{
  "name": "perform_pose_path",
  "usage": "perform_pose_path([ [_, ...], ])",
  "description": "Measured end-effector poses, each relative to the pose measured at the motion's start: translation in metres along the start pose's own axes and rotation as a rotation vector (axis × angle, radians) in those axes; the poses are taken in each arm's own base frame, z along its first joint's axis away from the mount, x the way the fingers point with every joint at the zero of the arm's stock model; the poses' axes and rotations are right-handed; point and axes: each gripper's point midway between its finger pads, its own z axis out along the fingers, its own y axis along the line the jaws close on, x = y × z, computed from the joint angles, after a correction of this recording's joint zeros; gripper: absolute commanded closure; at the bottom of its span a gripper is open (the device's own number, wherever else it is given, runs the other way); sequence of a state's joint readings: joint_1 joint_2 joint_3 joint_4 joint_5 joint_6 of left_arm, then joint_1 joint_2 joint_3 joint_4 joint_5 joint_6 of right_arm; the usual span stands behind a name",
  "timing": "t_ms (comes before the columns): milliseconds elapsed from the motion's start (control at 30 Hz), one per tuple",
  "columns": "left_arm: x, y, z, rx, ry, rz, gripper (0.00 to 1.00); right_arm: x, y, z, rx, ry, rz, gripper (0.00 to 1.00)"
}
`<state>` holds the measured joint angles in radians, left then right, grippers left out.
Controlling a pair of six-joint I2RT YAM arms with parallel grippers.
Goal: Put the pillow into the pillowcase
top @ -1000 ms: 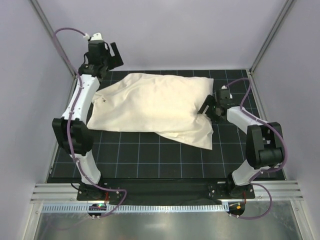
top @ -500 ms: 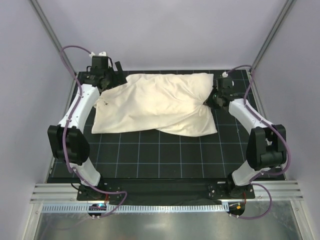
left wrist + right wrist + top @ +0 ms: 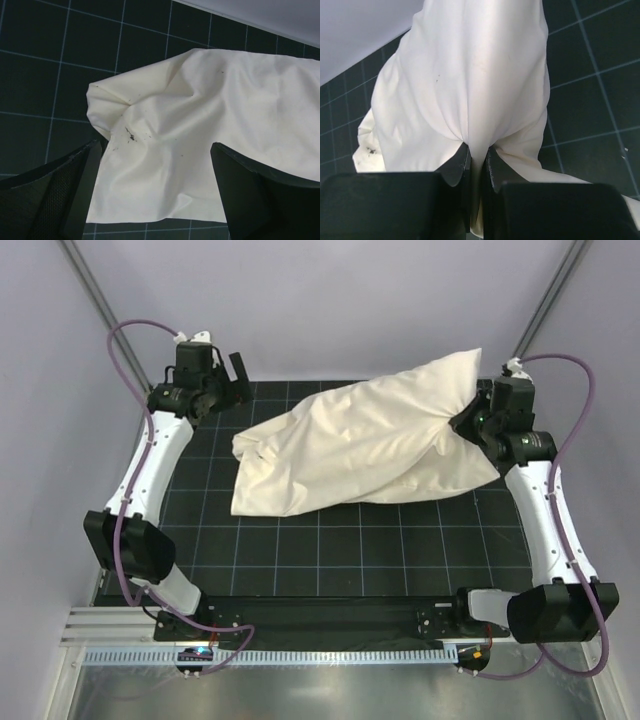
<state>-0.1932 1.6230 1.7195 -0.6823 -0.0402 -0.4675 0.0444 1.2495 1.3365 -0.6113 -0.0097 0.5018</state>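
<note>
At the tabletop's (image 3: 330, 560) far right corner, the pillowcase (image 3: 350, 450) is rising.
Right end effector (image 3: 477, 155), newly clamped on it, is hoisting; left end effector (image 3: 228, 375) is gaping idle.

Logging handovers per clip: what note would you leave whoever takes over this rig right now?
Left gripper: open, hovering over the limp left end of the wrinkled cream fabric pillowcase.
Right gripper: shut on the pillowcase's right end, raised off the black gridded mat.
Stuffed cream pillow: not separately visible; the thin, limp fabric suggests it is not inside.
Remaining: open the pillowcase, put the pillow in.
</note>
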Motion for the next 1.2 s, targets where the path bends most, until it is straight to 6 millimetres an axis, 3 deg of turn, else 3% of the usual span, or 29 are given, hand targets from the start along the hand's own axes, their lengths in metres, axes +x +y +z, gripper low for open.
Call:
perform_pose_path([
  [67,0.005,0.0,0.0,-0.003,0.017,0.003,0.06,0.003,-0.024,0.001,0.059,0.008,0.022,0.96],
  [167,0.014,-0.004,0.0,-0.003,0.046,0.012,0.06,0.032,-0.055,0.012,0.129,0.07,0.042,0.96],
  [267,0.025,-0.015,0.004,0.01,0.073,0.032,0.07,0.094,-0.076,0.02,0.147,0.2,0.064,0.96],
  [333,0.035,-0.025,0.007,0.017,0.09,0.055,0.06,0.147,-0.075,0.021,0.13,0.303,0.049,0.89],
  [367,0.042,-0.034,0.008,0.024,0.102,0.072,0.06,0.175,-0.067,0.017,0.113,0.365,0.008,0.67],
  [433,0.059,-0.051,0.008,0.038,0.125,0.108,0.06,0.221,-0.037,0.007,0.028,0.48,-0.088,0.39],
  [467,0.069,-0.059,0.007,0.045,0.138,0.125,0.05,0.236,-0.021,0.001,-0.025,0.519,-0.132,0.13],
  [500,0.081,-0.066,0.006,0.052,0.153,0.138,0.05,0.246,-0.008,-0.005,-0.068,0.544,-0.162,0.01],
  [533,0.093,-0.072,0.005,0.061,0.167,0.147,0.04,0.251,0.001,-0.01,-0.1,0.552,-0.186,0.0],
  [667,0.158,-0.067,-0.006,0.063,0.261,0.158,0.02,0.222,-0.003,-0.016,-0.084,0.435,-0.181,0.0],
  [767,0.202,-0.054,-0.026,0.055,0.302,0.142,0.01,0.174,-0.026,-0.016,-0.032,0.294,-0.077,0.0],
  [867,0.226,-0.059,-0.045,0.091,0.276,0.094,0.0,0.144,-0.054,-0.008,0.027,0.222,0.024,0.0],
  [967,0.257,-0.093,-0.068,0.199,0.245,0.067,0.0,0.129,-0.072,0.012,0.044,0.206,0.102,0.0],
  [1067,0.279,-0.13,-0.081,0.285,0.22,0.035,0.0,0.129,-0.073,0.037,-0.006,0.236,0.155,0.0],
  [1133,0.287,-0.152,-0.081,0.322,0.202,-0.001,0.0,0.133,-0.071,0.056,-0.039,0.26,0.181,0.0],
  [1200,0.295,-0.168,-0.069,0.319,0.19,-0.05,0.01,0.14,-0.07,0.074,-0.06,0.287,0.207,0.0],
])
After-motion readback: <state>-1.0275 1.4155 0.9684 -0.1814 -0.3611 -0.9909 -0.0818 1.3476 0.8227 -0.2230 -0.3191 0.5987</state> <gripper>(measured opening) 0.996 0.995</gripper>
